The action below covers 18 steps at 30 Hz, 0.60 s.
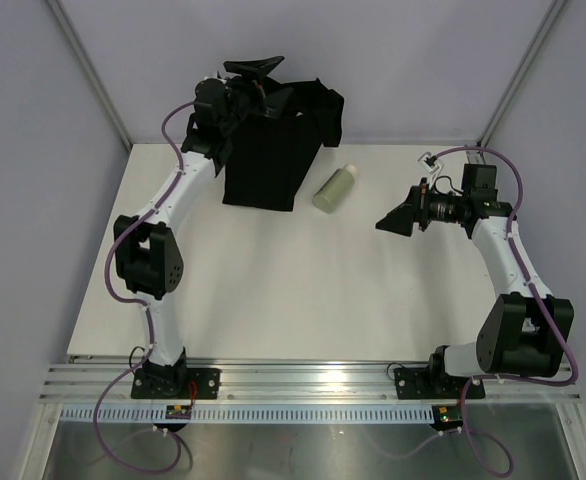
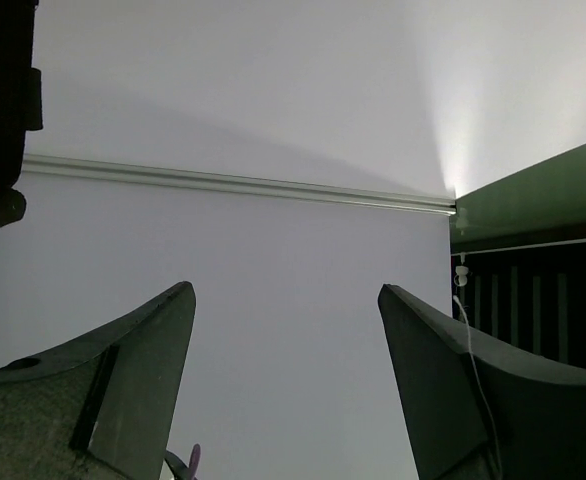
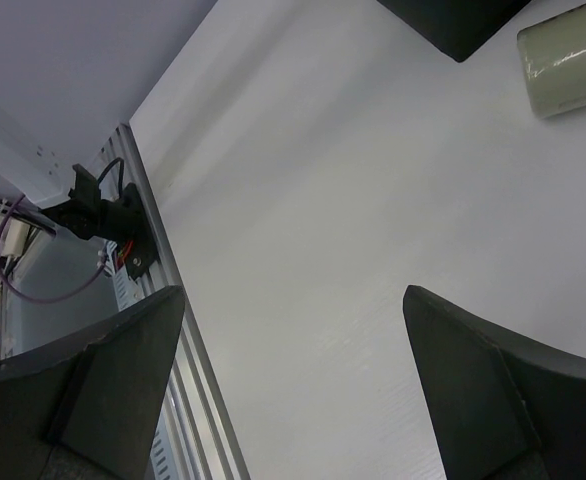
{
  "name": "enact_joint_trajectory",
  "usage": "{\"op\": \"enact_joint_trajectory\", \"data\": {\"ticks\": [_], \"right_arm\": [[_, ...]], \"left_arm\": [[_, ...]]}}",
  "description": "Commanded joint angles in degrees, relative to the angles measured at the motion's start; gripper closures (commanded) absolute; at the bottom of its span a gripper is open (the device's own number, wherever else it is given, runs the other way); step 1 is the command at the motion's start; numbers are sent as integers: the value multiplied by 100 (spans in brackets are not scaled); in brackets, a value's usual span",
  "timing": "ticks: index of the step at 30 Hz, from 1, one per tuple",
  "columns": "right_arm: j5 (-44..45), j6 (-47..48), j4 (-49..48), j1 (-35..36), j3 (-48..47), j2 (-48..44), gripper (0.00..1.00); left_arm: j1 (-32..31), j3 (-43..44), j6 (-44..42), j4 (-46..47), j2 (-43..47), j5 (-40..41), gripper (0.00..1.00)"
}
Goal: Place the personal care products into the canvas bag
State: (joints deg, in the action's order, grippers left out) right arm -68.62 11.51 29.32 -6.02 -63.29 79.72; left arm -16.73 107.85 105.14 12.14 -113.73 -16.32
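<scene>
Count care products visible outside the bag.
1: a sage green bottle lying on the table, just right of the canvas bag. Others may be hidden inside the bag.

White table [image 1: 303,290], aluminium rail [image 1: 313,375] at near edge, pale walls [image 1: 33,150]

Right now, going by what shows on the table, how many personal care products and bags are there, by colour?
Sage green bottle: 1
Black canvas bag: 1
Total: 2
Anything inside the bag is hidden from view.
</scene>
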Motion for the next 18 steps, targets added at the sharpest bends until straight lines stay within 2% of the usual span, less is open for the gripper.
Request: {"op": "enact_joint_trajectory", "data": {"ticks": [1,3,5,6,8,9,11,12,14,15,16,18], "right_arm": [[531,-446,-242,-22,-130,51,0],[1014,-797,-147,39,-341,279,0],[1306,-1096,-67,118,-789,762,1],[1403,-1768,-215,241,-904,929,0],[2148,-2466,-391,573,-1299,1413,0],[2804,-3061,-575,837,-1413,1545,0],[3824,-3531,-533,1207,-1878,1939,0],[4630,-3724,-263,1591,-2115,2090,0],[5102,-3936,63,1858,-2941,2748,0],[5452,-4294,300,2016,-3179,2950,0],[5630,-4428,407,2078,-3607,3388,1],[6330,-4744,556,2192,-3970,3777,0]], "left_arm": [[91,-62,-536,552,430,-213,21],[135,-255,-888,840,597,-494,18],[214,-781,-1460,1201,948,-924,3],[249,-983,-1636,1490,1071,-1100,1],[337,-1570,-2250,1633,1467,-1715,1],[355,-1766,-2514,1573,1598,-1908,1],[399,-2492,-3138,1563,2089,-2338,1],[399,-2706,-3384,1346,2266,-2428,1],[408,-3049,-4367,767,2835,-2499,1],[408,-3277,-4832,-89,3039,-2404,1],[408,-3366,-5689,-620,3250,-2229,1],[408,-3699,-6424,-1726,3900,-1588,1]]}}
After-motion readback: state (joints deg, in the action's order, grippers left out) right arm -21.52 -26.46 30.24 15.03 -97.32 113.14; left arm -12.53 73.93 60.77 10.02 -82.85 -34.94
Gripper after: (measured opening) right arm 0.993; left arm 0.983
